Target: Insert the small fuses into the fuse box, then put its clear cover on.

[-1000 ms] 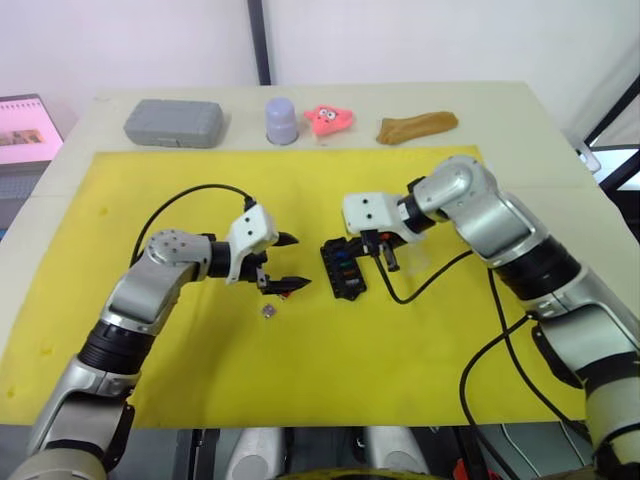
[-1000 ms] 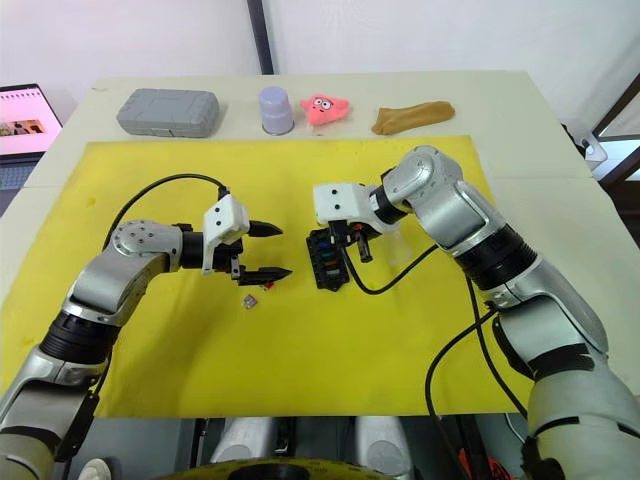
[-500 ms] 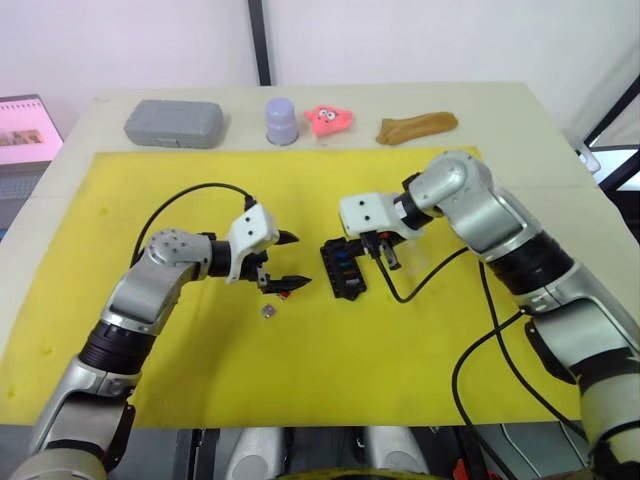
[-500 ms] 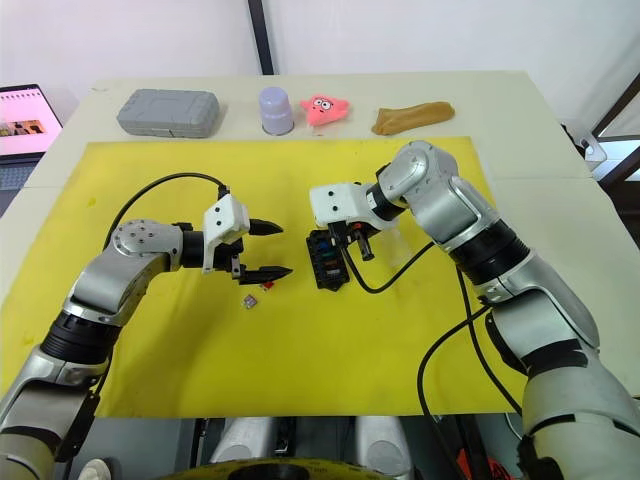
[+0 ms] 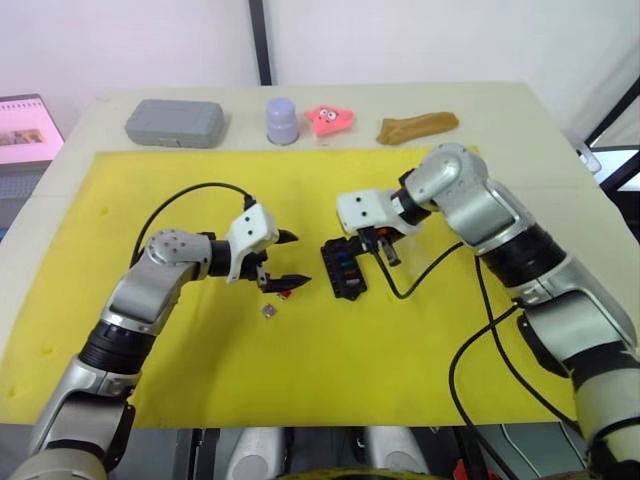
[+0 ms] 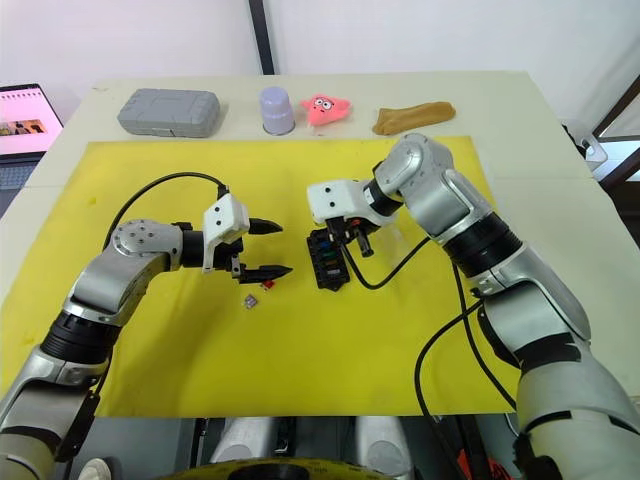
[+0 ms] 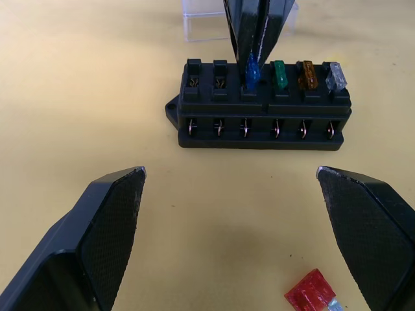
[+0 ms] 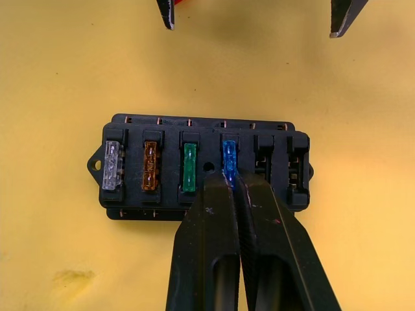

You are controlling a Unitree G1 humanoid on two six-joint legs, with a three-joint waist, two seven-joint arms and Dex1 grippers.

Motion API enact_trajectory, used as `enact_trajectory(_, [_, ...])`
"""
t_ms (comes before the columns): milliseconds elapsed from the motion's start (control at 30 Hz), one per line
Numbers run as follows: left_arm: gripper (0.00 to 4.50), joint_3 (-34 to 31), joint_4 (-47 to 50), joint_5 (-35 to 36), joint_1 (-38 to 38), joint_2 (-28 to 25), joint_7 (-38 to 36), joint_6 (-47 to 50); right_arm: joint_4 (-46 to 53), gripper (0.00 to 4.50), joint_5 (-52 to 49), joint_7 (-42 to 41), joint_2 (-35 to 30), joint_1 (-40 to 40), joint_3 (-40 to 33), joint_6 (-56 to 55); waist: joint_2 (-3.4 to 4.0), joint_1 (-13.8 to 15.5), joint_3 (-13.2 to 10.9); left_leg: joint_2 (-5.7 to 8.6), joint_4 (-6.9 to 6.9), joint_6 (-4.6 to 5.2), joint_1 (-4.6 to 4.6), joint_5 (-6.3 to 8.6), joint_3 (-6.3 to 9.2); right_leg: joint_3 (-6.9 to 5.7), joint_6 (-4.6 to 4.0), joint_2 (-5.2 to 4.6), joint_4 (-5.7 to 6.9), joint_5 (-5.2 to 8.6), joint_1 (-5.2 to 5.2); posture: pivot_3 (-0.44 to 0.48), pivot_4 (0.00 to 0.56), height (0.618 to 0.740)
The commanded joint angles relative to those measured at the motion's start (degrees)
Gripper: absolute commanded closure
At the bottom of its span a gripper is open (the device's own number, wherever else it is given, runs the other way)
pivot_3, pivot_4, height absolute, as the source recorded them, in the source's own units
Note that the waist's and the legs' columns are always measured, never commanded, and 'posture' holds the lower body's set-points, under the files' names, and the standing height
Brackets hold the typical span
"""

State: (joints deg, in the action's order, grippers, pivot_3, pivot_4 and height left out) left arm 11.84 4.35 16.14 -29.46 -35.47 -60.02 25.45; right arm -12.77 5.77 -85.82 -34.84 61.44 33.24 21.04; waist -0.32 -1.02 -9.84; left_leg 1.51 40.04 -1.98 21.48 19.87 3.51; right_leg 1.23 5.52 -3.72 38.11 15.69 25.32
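Now, the scene, part by part:

Right fingers: the right gripper (image 8: 235,184) has its two fingers pressed together on the blue fuse (image 8: 228,161), which stands in the fourth slot of the upper row of the fuse box (image 8: 201,167).

Fuse box: black, flat on the yellow mat (image 5: 180,370), directly under the right fingers and a little in front of the left ones.

Fuses in the box: beside the blue one, going away from the empty slots, stand the green fuse (image 8: 189,167), the brown fuse (image 8: 150,166) and the clear grey fuse (image 8: 113,166). The two slots on the other side of the blue fuse are empty. The second row is metal terminals.

Left fingers: the left gripper (image 5: 286,261) is spread wide, holding nothing, with its tips pointing at the fuse box.

Loose fuses: the red fuse (image 7: 310,291) lies on the mat just beside one left finger. Another small fuse (image 5: 268,311) lies on the mat near the left fingers, on the robot's side.

Clear cover: the clear cover (image 7: 206,18) lies on the mat just to the right of the fuse box, beside the right gripper.

Bench: the bench (image 5: 520,110) carries the mat.
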Motion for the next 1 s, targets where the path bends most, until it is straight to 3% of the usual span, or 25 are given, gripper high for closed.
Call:
enact_trajectory(33, [0.07,-1.23,0.29,-0.05,-0.86,0.08,0.02,-1.28,-1.15,4.50,1.60,-0.16,0.70,0.81,0.20,0.53,0.00,-0.02,0.00,0.00,0.00,0.00,0.00,0.00,0.00,0.00,0.00,0.00,0.00,0.00,0.00,0.000,0.150,0.740])
enact_trajectory(733, [0.07,-1.28,0.81,-0.06,-0.75,-0.30,-0.20,-0.46,-3.56,4.50,2.98,1.02,2.88,-0.50,0.61,3.88,-0.01,-0.18,0.06,-0.01,0.00,-0.03,-0.10,-0.02,0.01,0.00,0.00,0.02,0.03,0.00,-0.09,0.000,0.150,0.740])
enact_trajectory(833, [0.00,-1.31,0.82,-0.03,-0.78,-0.36,-0.28,-0.37,-3.35,3.51,2.64,1.15,3.06,-0.17,0.09,4.41,0.00,-0.13,0.06,-0.01,0.00,-0.03,-0.10,-0.02,0.01,0.00,0.00,0.02,0.03,0.00,-0.08,0.000,0.150,0.740])
enact_trajectory(900, [0.00,-1.35,0.83,-0.01,-0.80,-0.41,-0.34,-0.31,-3.04,2.61,2.30,1.17,3.25,0.12,-0.53,4.97,-0.01,-0.08,0.06,-0.01,0.00,-0.03,-0.09,-0.02,0.02,0.00,0.00,0.01,0.03,0.00,-0.08,0.000,0.150,0.740])
enact_trajectory(1000, [0.00,-1.44,0.85,0.06,-0.77,-0.51,-0.46,-0.23,-2.30,2.61,1.63,1.01,3.48,0.55,-1.68,6.01,-0.01,-0.08,0.06,0.00,-0.01,-0.03,-0.06,-0.01,0.02,0.00,0.00,-0.01,0.01,0.00,-0.07,0.000,0.150,0.740])
